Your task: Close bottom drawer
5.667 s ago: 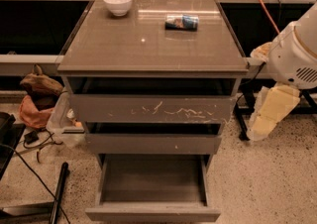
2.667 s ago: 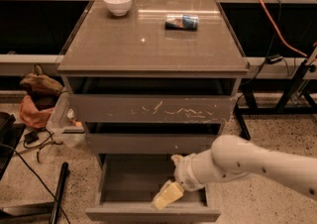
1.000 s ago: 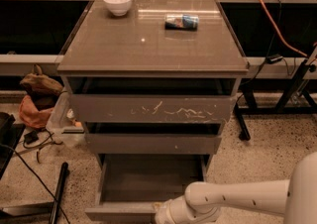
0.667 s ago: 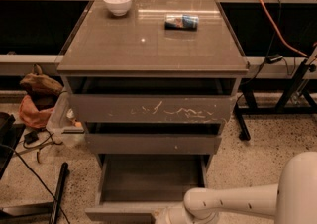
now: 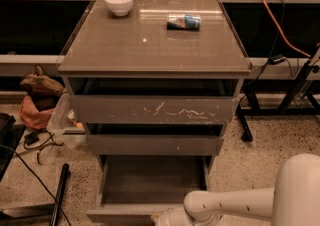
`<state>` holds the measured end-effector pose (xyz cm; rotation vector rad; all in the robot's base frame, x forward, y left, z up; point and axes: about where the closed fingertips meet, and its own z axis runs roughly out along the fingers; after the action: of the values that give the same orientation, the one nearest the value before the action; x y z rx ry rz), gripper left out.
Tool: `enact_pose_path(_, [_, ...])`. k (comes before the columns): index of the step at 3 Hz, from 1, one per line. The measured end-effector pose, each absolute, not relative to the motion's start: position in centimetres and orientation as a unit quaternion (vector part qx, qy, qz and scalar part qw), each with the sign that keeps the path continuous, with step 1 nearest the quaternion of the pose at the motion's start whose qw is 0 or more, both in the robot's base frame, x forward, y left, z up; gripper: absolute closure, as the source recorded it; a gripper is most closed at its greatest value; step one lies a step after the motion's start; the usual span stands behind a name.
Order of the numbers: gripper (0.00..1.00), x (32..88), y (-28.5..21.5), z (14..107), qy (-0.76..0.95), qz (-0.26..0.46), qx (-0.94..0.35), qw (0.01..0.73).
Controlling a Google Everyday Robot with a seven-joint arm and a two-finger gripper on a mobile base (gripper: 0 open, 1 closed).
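Grey-brown and plain-fronted, the bottom drawer [image 5: 150, 182] stands pulled well out at six o'clock of the cabinet [image 5: 150, 45], its shallow tray bare, below the scratched drawer [image 5: 150, 110] and the middle drawer [image 5: 155, 145]. The white arm [image 5: 235, 205] reaches in from five o'clock. The gripper [image 5: 161, 218] sits at the lower edge of view, at or just beside the low front panel; whether it touches the panel, and whether it is open or closed, I cannot tell. I judge the step in hand to be setting up against the front for the push, with none of the closing done. The next move calls for a straight, level shove toward twelve o'clock, square to the panel so the tray does not skew. On the glossy cabinet top a white bowl [image 5: 119, 3] sits at eleven o'clock and a small can [image 5: 183, 21] lies at one o'clock. The floor [image 5: 270, 150] is speckled; a brown-and-orange bag [image 5: 37, 102] slumps at nine o'clock, black cables [image 5: 30, 170] trail at eight, and an orange cable [image 5: 280, 30] runs at two.
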<state>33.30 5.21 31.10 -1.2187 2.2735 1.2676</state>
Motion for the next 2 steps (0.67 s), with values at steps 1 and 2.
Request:
enact_pose_path(1, [0.0,33.8,5.9,27.0,0.776,0.451,-0.419,0.137])
enact_pose_path(2, [0.0,34.6,7.1,23.0,0.771,0.452,-0.424,0.146])
